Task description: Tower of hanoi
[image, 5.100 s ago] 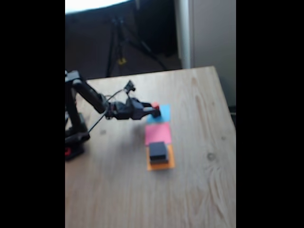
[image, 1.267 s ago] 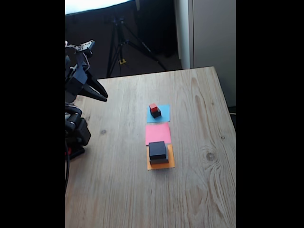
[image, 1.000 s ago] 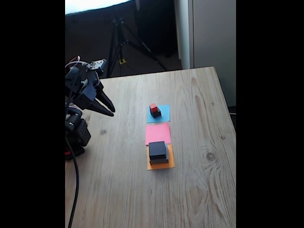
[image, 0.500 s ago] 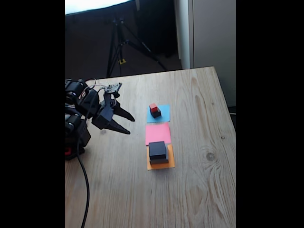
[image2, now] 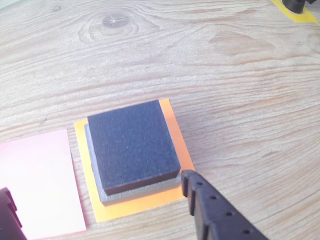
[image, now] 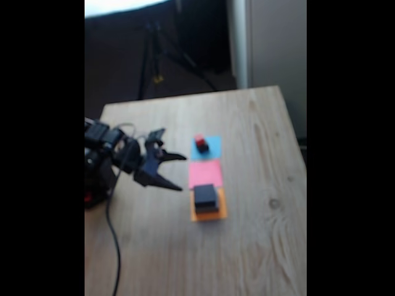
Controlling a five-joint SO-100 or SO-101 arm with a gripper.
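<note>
In the fixed view the tiny red cube (image: 199, 140) sits on the small black cube (image: 203, 147), on the blue paper square (image: 211, 148). The black slab (image: 205, 195) lies on the grey slab (image: 208, 208), on the orange paper (image: 213, 215). My gripper (image: 182, 172) is open, left of the pink paper (image: 205, 174), with nothing between its fingers. In the wrist view the black slab (image2: 132, 147) lies on the grey slab (image2: 137, 190) over the orange paper (image2: 135, 209). The gripper (image2: 95, 184) stands open over it, one finger (image2: 210, 212) just right of the slab's near corner.
The wooden table (image: 259, 185) has bare room right of and in front of the paper squares. The arm's base (image: 95, 179) and its cable (image: 114, 246) are at the left edge. A tripod (image: 154, 55) stands behind the table. A yellow patch (image2: 300, 12) lies in the wrist view's top right corner.
After leaving the red cube on the small black cube, the arm had pulled back and up to the left. It has now come down and reached right toward the squares, gripper still open.
</note>
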